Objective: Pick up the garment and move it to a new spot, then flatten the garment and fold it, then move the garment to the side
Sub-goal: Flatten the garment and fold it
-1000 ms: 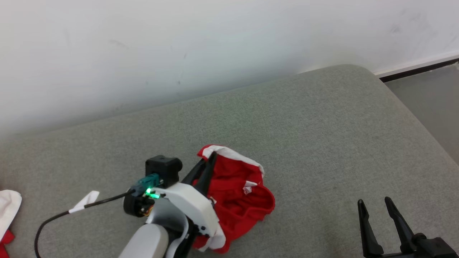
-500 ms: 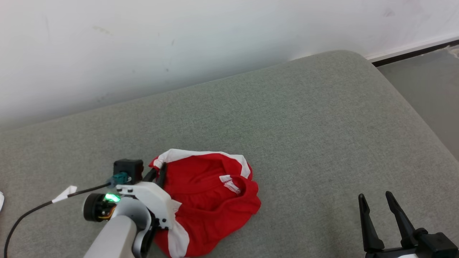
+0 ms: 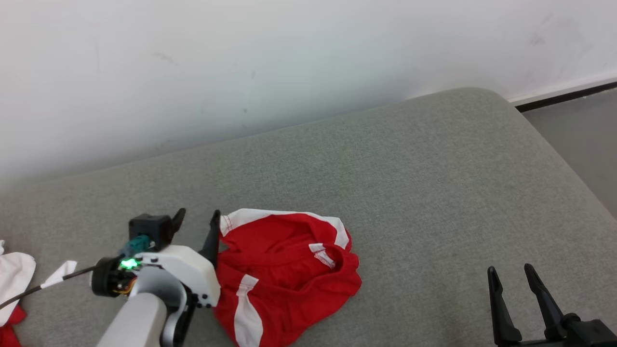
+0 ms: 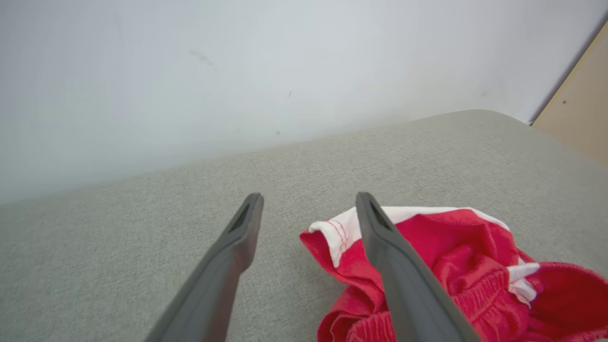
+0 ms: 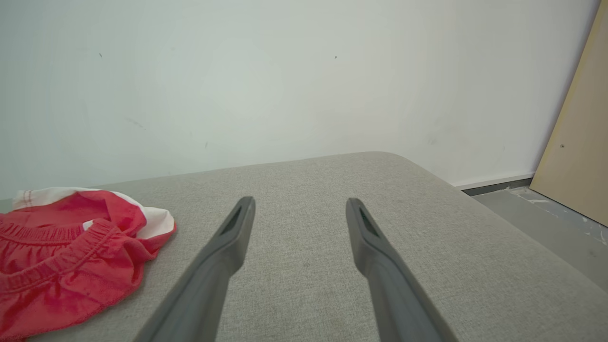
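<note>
The garment [image 3: 284, 270] is a pair of red shorts with white side stripes, lying crumpled on the grey cushioned surface [image 3: 409, 193]. My left gripper [image 3: 197, 219] is open just left of its white-edged corner, with nothing between the fingers. In the left wrist view the garment [image 4: 451, 266] lies under and right of the right finger [image 4: 394, 256], and the left gripper [image 4: 308, 202] stands wide apart over bare fabric. My right gripper [image 3: 511, 272] stands open at the lower right, well away from the cloth. In the right wrist view the garment [image 5: 71, 247] lies far left of the right gripper [image 5: 299, 204].
A white wall [image 3: 241, 62] backs the cushion. Another red and white cloth [image 3: 12, 284] lies at the left edge. The cushion's right edge drops to a grey floor [image 3: 583, 135]. A wooden panel [image 5: 579, 142] leans at the far right.
My left gripper has opened and let go of the garment's white-edged corner. The garment now lies spread lower on the cushion. The head camera has shifted between frames.
</note>
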